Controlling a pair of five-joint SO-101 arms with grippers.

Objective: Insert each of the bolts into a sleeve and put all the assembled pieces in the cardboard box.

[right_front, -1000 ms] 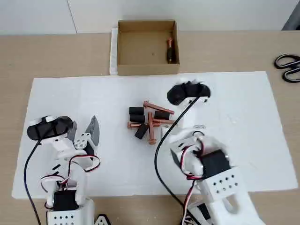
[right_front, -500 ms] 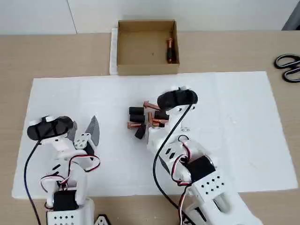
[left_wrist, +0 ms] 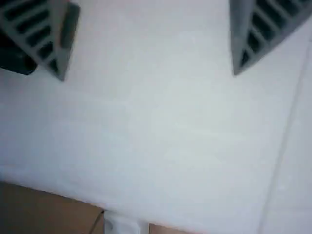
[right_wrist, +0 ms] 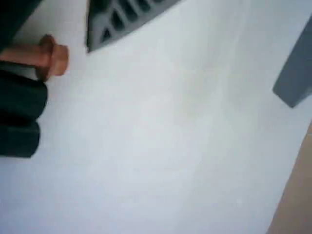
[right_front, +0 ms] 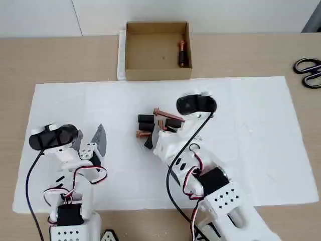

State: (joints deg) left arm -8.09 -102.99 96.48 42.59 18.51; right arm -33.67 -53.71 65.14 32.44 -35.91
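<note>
One assembled piece (right_front: 183, 53) lies in your box (right_front: 150, 50), while loose bolts (right_front: 161, 112) and sleeves (right_front: 146, 119) lie heaped on the white sheet (right_front: 251, 130). Your right gripper (right_wrist: 195, 53) hangs at the heap, jaws apart. Your left gripper (left_wrist: 151, 46) sits well apart from it, jaws spread over bare sheet.

Cardboard box (right_front: 150, 50): brown. Bolts (right_front: 168, 114): copper. Sleeves (right_front: 146, 119): black. Sheet (right_front: 251, 130): white. Table (right_front: 60, 55): pale tan. Scissors (right_front: 307, 70): black handles. Arms (right_front: 228, 198): white. Wrist cameras (right_front: 196, 104): black.
</note>
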